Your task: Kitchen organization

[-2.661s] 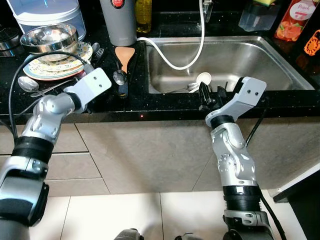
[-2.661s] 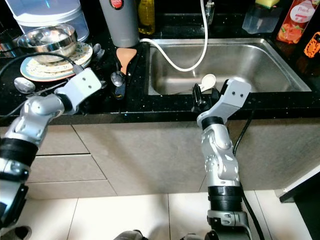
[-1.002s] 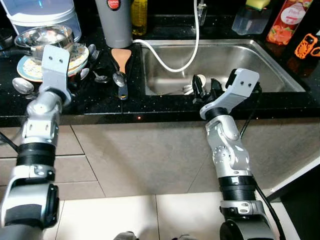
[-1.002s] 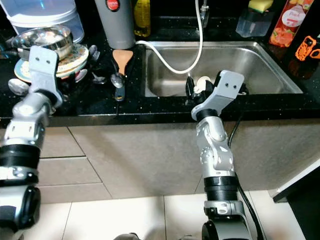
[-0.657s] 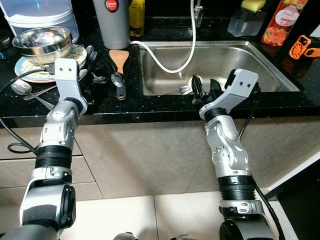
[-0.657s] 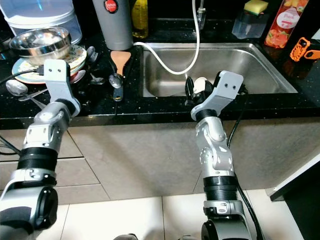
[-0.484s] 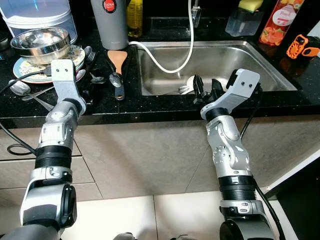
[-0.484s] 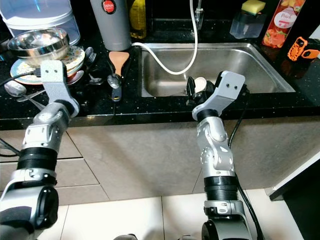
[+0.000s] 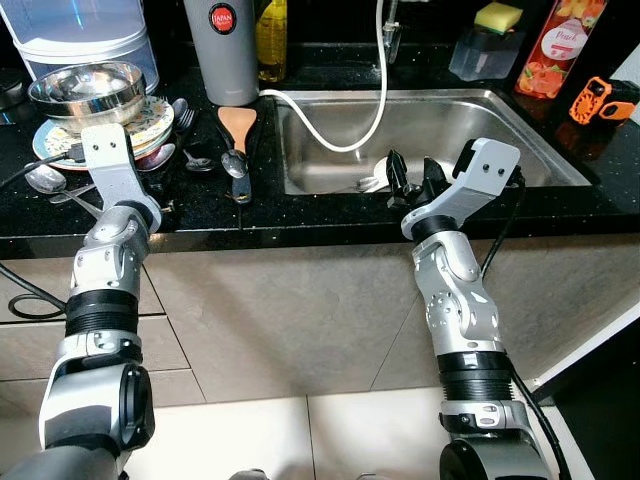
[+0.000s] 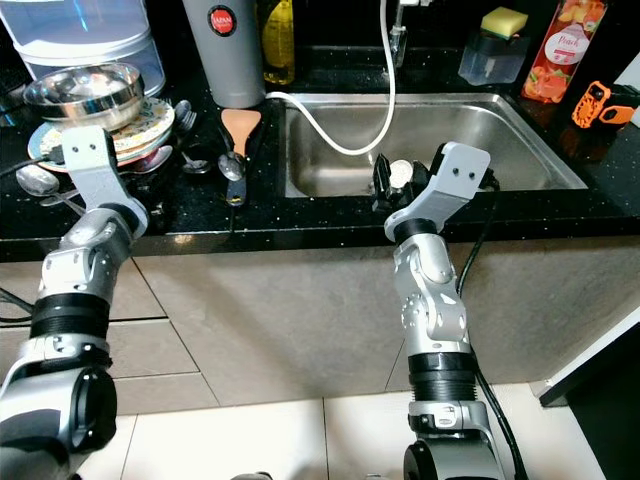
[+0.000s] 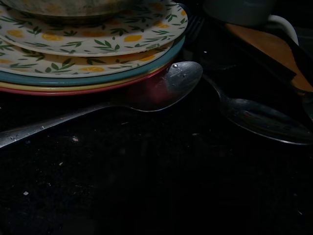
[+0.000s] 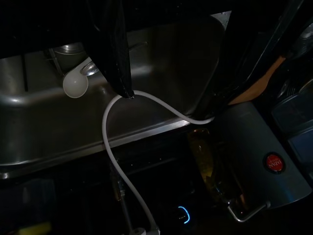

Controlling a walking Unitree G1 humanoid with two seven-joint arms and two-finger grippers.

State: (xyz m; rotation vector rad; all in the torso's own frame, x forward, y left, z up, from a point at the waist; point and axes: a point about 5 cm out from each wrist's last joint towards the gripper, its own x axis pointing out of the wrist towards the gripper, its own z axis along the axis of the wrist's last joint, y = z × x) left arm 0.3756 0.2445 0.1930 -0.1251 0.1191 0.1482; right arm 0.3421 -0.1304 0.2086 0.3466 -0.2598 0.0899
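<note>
I am standing before a black counter (image 9: 330,205) with a steel sink (image 9: 470,125) set into it. My right gripper (image 9: 410,175) is hovering over the sink's near edge, its two black fingers (image 12: 115,44) spread wide and holding nothing. Just beyond them a white spoon (image 10: 400,172) is lying in the sink among a few pieces of cutlery, and a white hose (image 9: 345,135) is curving down from the tap into the basin.

My left arm (image 9: 110,230) is reaching onto the counter beside a stack of flowered plates (image 10: 135,140) carrying a steel bowl (image 9: 88,88). I cannot tell how my left gripper is set, since its fingers are not visible. In the left wrist view a metal spoon (image 11: 166,88) is resting with its bowl against the rim of the lowest plate, and a second spoon (image 11: 259,120) is lying near it on the counter.

Between plates and sink, a wooden spatula (image 9: 238,125) and a further spoon (image 9: 233,165) are lying side by side. A grey flask (image 9: 222,45), a yellow bottle (image 9: 270,35) and a white container (image 9: 80,30) are standing along the back. A soap dispenser with a sponge (image 9: 480,45), a red bottle (image 9: 555,45) and an orange tool (image 9: 600,100) are sitting at the sink's far right.
</note>
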